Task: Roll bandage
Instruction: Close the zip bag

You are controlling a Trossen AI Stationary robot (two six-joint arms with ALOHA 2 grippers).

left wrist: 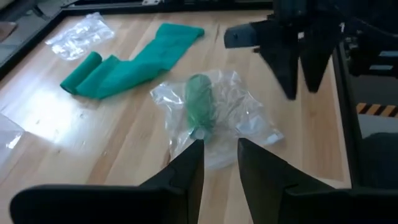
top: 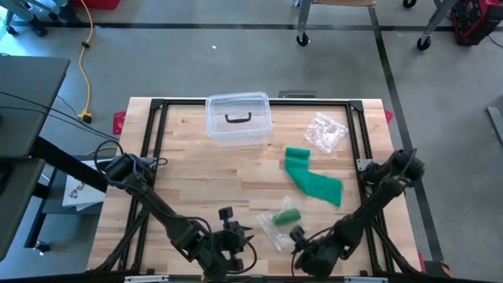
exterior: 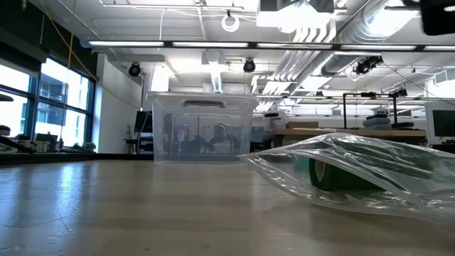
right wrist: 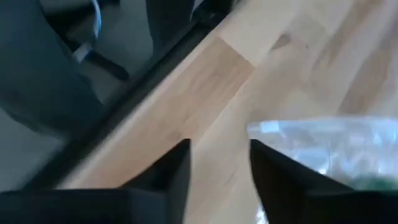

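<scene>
A green bandage [top: 313,181] lies unrolled and slack on the wooden table at the right, with one end partly rolled [left wrist: 81,71]. Nearer the front edge lies a clear plastic bag [top: 275,224] with a green roll [left wrist: 200,102] inside it; in the low view the bag [exterior: 355,171] rests flat on the table. My left gripper [left wrist: 220,155] stands open just left of the bag, its fingers pointing toward it. My right gripper [right wrist: 219,155] is open on the bag's right, near the front edge, tilted downward. Neither has anything between its fingers.
A clear lidded box [top: 238,118] stands at the far middle of the table. A crumpled empty bag [top: 325,132] lies at the far right. A black frame [top: 157,106] borders the table. Bare wood stretches across the left half.
</scene>
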